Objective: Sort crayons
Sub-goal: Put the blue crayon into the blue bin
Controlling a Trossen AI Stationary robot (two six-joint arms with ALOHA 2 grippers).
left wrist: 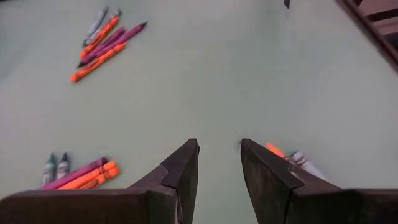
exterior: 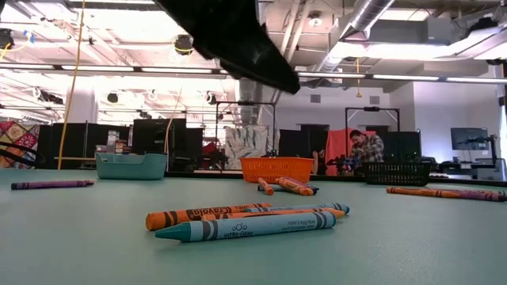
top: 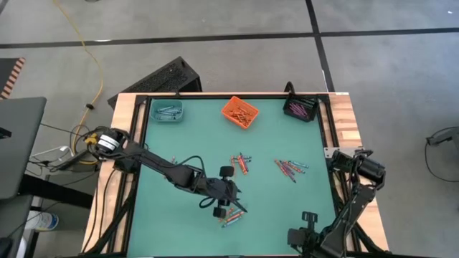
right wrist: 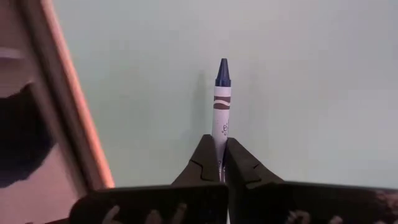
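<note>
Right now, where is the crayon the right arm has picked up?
The blue crayon is clamped between the right gripper's jaws, tip pointing forward over bare mat. In the high view that gripper sits near the table's front right corner.

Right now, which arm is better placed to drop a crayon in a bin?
The right: its tool is shut on a blue crayon. The left tool is open and empty above the mat.
</note>
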